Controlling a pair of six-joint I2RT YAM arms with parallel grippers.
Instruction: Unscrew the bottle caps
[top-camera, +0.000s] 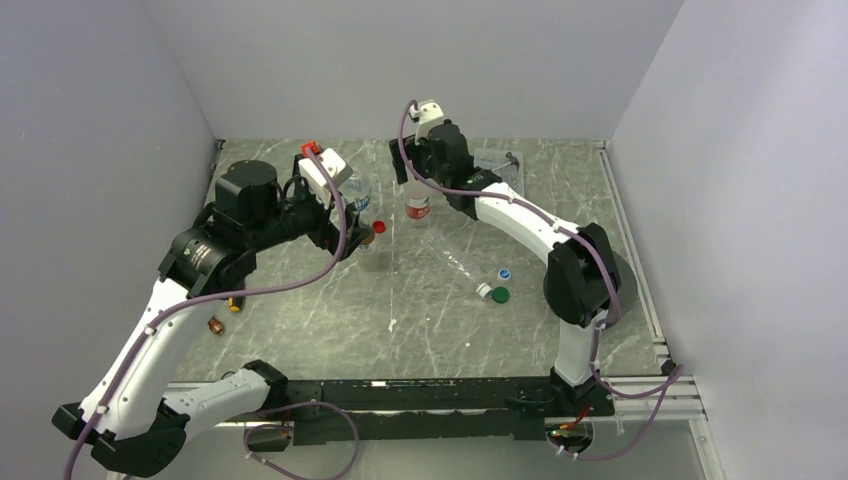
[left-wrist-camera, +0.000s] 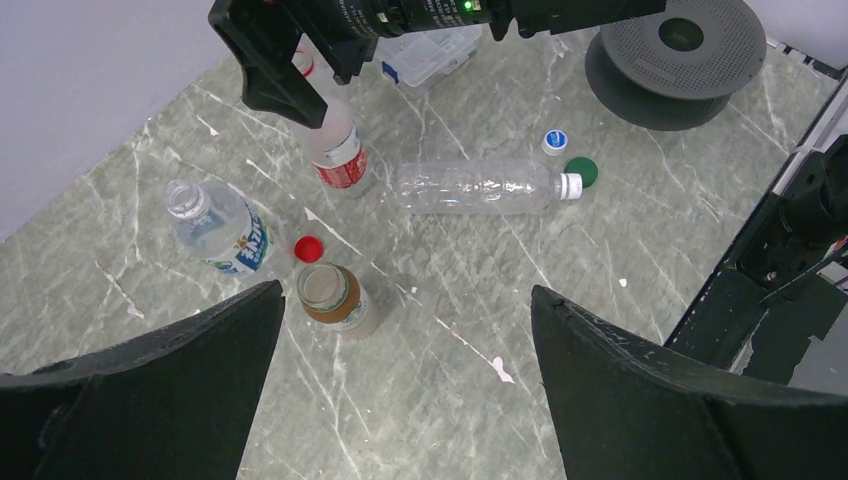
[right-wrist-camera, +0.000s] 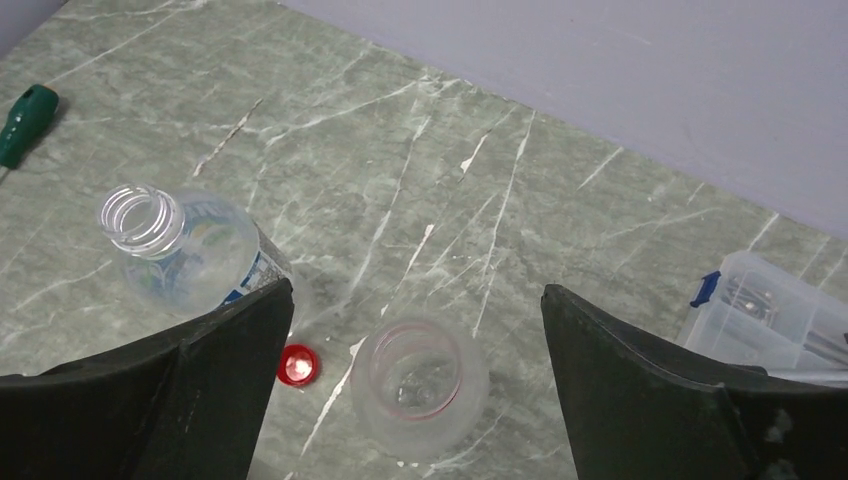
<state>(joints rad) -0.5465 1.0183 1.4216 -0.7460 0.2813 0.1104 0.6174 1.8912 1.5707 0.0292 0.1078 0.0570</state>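
One white cap (left-wrist-camera: 570, 184) still sat on the slim bottle (left-wrist-camera: 470, 187), lying on its side ahead and right of our left pincer (left-wrist-camera: 403, 300); the red cap (left-wrist-camera: 308, 248) lay loose just ahead. Both pincers stood apart and empty, the right pincer (right-wrist-camera: 415, 290) above the uncapped red-label bottle (right-wrist-camera: 420, 385), so we judged both free for that last cap.

The tabletop (top-camera: 400, 290) looks like green-grey stone with thin white lines. Plain pale grey walls (top-camera: 400, 60) stand on three sides. A metal rail (top-camera: 613, 180) runs along the right edge.
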